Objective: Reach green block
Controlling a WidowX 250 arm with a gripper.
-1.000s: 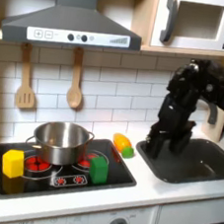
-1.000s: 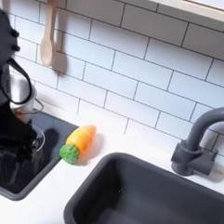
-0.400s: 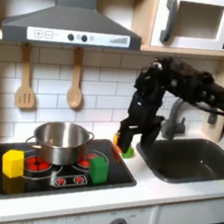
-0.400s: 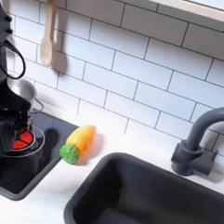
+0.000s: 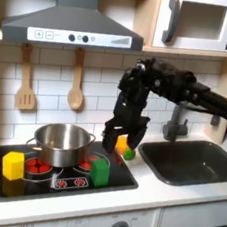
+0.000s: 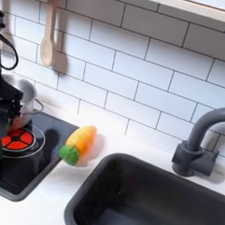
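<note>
End effector (image 5: 113,139) moved from sink side toward stove, now hangs above and to the right of green block (image 5: 99,170). Fingers look fully apart, holding nothing. Green block sits on stove front, beside steel pot (image 5: 61,142). Reach not done yet; needs move left, then drop.

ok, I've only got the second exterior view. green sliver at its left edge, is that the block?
Observer: Yes. In the first exterior view the green block stands whole on the cooktop, near its front edge, toward the first exterior view's right.
Operator: end effector?
Observer: The end effector hangs above and behind the block, apart from it, right of the steel pot.
Operator: any lookalikes?
Observer: A yellow block stands at the cooktop's other end, the first exterior view's left.
</note>
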